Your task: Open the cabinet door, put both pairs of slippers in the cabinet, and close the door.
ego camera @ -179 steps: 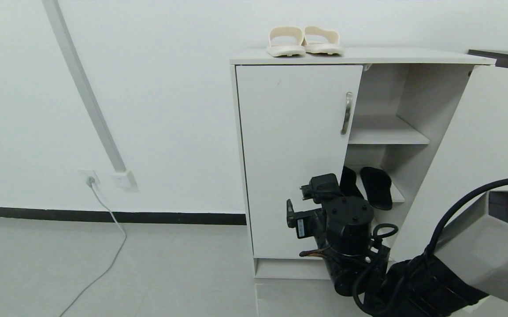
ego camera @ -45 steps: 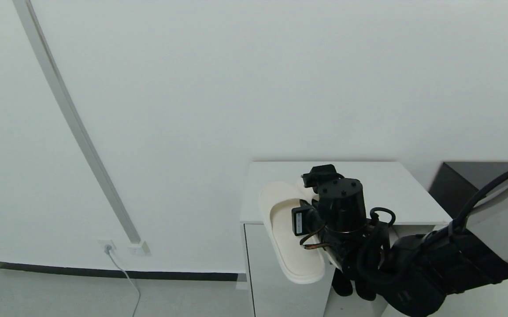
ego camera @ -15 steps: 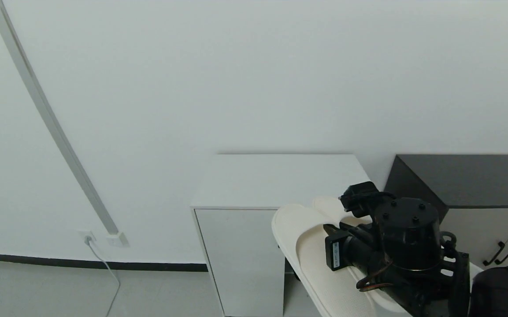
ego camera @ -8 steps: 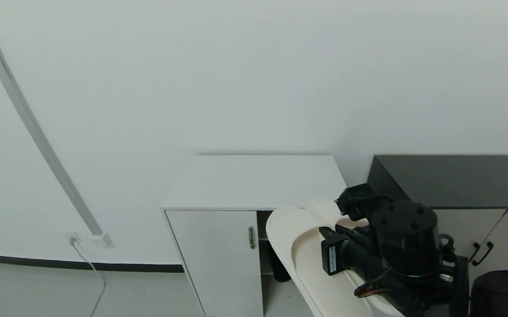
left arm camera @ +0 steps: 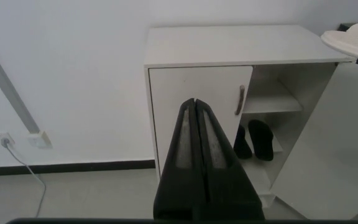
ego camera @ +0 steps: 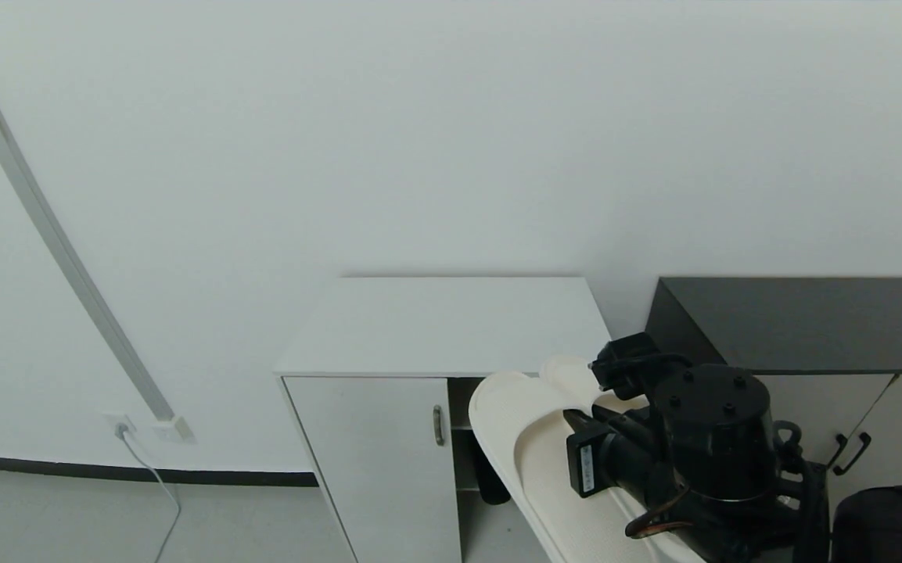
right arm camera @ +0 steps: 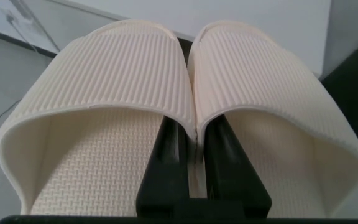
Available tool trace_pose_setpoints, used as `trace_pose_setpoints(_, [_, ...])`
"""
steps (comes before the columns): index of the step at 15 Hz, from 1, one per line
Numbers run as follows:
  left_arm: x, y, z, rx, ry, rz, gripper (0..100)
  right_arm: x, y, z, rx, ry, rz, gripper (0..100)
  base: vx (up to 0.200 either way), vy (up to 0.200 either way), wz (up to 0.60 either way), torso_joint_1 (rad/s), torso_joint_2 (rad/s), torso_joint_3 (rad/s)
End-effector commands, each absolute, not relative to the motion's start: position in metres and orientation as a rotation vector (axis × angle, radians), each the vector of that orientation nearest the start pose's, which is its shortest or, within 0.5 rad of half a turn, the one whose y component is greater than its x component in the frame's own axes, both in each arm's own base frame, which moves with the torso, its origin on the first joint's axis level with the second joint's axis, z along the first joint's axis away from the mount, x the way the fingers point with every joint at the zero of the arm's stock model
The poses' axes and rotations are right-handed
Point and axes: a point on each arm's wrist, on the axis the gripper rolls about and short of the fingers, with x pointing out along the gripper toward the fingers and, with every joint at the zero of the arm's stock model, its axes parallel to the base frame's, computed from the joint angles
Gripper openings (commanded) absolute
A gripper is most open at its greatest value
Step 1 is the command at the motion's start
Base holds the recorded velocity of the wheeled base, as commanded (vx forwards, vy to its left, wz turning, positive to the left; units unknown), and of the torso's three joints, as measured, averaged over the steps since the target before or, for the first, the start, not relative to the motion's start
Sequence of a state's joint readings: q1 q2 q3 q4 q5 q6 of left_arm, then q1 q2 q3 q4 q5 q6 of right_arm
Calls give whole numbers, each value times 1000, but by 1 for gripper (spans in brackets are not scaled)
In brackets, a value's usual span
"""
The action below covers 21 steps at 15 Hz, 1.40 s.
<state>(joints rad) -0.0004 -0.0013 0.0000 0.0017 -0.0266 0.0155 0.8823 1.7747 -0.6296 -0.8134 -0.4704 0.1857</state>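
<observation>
Right gripper (right arm camera: pixel 195 140) clamped shut on the cream slippers (right arm camera: pixel 129 81)
Its fingers (right arm camera: pixel 166 162) pinch the adjoining inner strap walls together. The foam looks light and soft; soles may flex, so hold at the straps.

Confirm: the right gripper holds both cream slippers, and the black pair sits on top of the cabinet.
Wrong on the black pair: the left wrist view shows it inside the cabinet, on a lower shelf. The right gripper does hold both cream slippers.
</observation>
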Motion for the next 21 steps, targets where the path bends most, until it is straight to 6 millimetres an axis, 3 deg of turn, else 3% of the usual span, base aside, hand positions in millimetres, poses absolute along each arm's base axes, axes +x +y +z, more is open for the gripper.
trace_pose_setpoints(1, [-23,-1,76,15,0,-28,0,197,223,129,-36,307,379,0,0,0,0,0,0,0])
trace_pose_setpoints(12, [-23,-1,75,15,1,-28,0,198,224,125,-48,319,376,0,0,0,0,-6,11,9])
trace_pose_setpoints(21, [-23,-1,75,15,1,-26,0,197,224,121,-58,330,377,0,0,0,0,-148,330,178])
